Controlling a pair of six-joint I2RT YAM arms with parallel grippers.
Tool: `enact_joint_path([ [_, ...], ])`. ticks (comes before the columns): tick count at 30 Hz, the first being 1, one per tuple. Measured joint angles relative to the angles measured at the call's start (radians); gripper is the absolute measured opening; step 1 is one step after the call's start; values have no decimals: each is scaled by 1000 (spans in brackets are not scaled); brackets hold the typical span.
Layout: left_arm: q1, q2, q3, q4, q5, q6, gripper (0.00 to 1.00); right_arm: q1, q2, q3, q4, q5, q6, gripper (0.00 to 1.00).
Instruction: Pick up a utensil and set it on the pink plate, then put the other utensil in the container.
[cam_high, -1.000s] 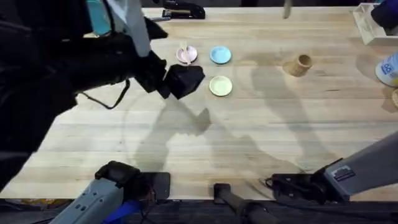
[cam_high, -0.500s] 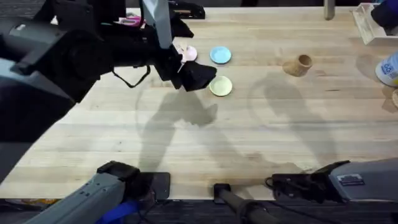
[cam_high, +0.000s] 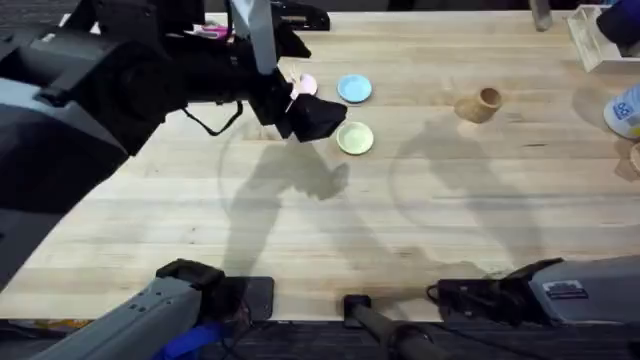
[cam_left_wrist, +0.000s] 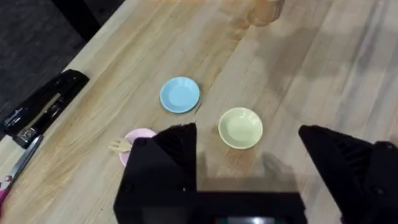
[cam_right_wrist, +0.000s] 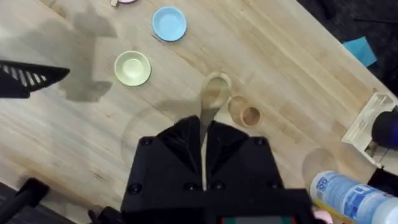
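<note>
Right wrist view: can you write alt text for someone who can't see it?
The right gripper is shut on a wooden spoon, held above the table to one side of the container, a tan cup standing upright. A yellow plate and a blue plate sit farther off on the wood.

Black left gripper (cam_left_wrist: 249, 171), black cable looped beneath, right gripper (cam_right_wrist: 203, 155) with round screws
</note>
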Motion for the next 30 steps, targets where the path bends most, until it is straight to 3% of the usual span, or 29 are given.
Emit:
enact_joint_path([
  [9,0,0,0,20,0,1,993,-9,0,0,13,-21,-36,34],
  [14,0,0,0,20,0,3,993,-75,-6,0,31,-68,-81,34],
  [21,0,0,0,20,0,3,993,-279,-31,0,31,-262,-190,34],
  [30,0,0,0,20,0,3,993,-629,-33,0,4,-646,-399,34],
])
